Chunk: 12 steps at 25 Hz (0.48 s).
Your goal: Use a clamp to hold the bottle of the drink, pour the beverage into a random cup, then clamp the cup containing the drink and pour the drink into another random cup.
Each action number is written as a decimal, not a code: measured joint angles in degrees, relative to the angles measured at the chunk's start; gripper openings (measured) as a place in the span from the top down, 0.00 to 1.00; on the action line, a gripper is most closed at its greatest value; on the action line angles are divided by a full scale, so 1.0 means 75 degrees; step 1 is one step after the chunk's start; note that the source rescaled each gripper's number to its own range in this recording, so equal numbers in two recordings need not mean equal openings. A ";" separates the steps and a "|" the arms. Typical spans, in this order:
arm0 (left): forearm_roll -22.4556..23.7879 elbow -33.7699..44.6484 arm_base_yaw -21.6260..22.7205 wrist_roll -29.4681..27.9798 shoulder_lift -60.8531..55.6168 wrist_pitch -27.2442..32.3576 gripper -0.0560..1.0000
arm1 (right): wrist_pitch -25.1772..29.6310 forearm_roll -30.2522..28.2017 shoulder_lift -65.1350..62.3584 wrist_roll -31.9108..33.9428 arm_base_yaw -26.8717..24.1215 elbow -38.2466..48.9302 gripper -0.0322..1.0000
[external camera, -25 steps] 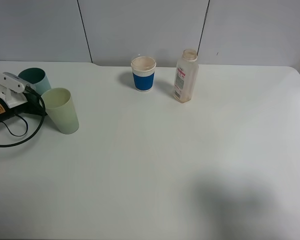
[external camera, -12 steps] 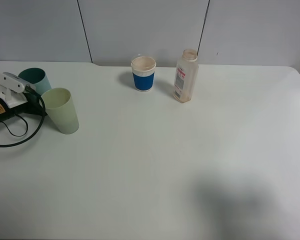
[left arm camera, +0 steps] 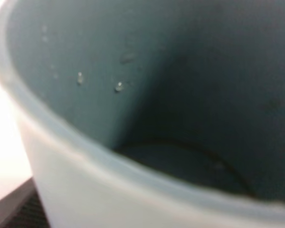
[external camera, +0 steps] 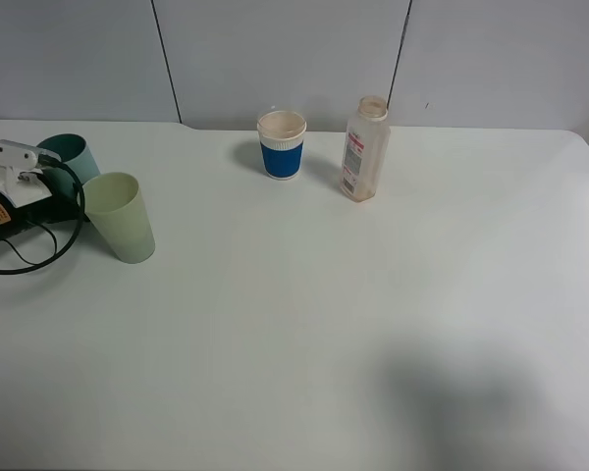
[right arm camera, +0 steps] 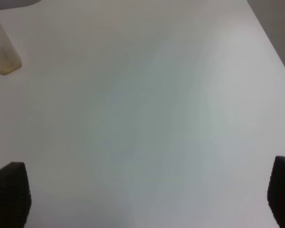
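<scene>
Since a second ago the left gripper [external camera: 41, 169] has shifted slightly at the teal-green cup [external camera: 75, 154], its cable lying in a tighter loop; whether its jaws grip the cup cannot be told. Its wrist view is filled by that cup's dark, droplet-flecked inside. Just beside it stands the pale yellow-green cup [external camera: 121, 217], upright. Well apart from that cup, the bottle [external camera: 365, 149] stands by the blue-sleeved paper cup [external camera: 281, 144]. Right gripper [right arm camera: 145, 199] hangs wide open over the table [right arm camera: 147, 104], holding nothing
</scene>
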 joint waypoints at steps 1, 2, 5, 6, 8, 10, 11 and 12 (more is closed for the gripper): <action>0.0000 0.0000 0.0000 -0.0038 -0.0010 0.0000 0.52 | 0.0000 0.0000 0.0000 0.0000 0.0000 0.0000 0.00; 0.0000 0.0000 0.0000 -0.0076 -0.0042 0.0000 0.50 | 0.0000 0.0000 0.0000 0.0000 0.0000 0.0000 0.00; 0.0000 0.0000 0.0000 -0.0104 -0.0094 0.0008 0.49 | 0.0000 0.0000 0.0000 0.0000 0.0000 0.0000 0.00; 0.0000 0.0000 0.0000 -0.0171 -0.0164 0.0008 0.43 | 0.0000 0.0000 0.0000 0.0000 0.0000 0.0000 0.00; 0.0000 0.0000 0.0000 -0.0482 -0.0254 0.0008 0.25 | 0.0000 0.0000 0.0000 0.0000 0.0000 0.0000 0.00; 0.0000 0.0007 0.0000 -0.0650 -0.0284 0.0008 0.17 | 0.0000 0.0000 0.0000 0.0000 0.0000 0.0000 0.00; 0.0000 0.0007 0.0000 -0.0801 -0.0325 0.0008 0.09 | 0.0000 0.0000 0.0000 0.0000 0.0000 0.0000 0.00; 0.0000 0.0007 0.0000 -0.0900 -0.0358 0.0008 0.06 | 0.0000 0.0000 0.0000 0.0000 0.0000 0.0000 0.00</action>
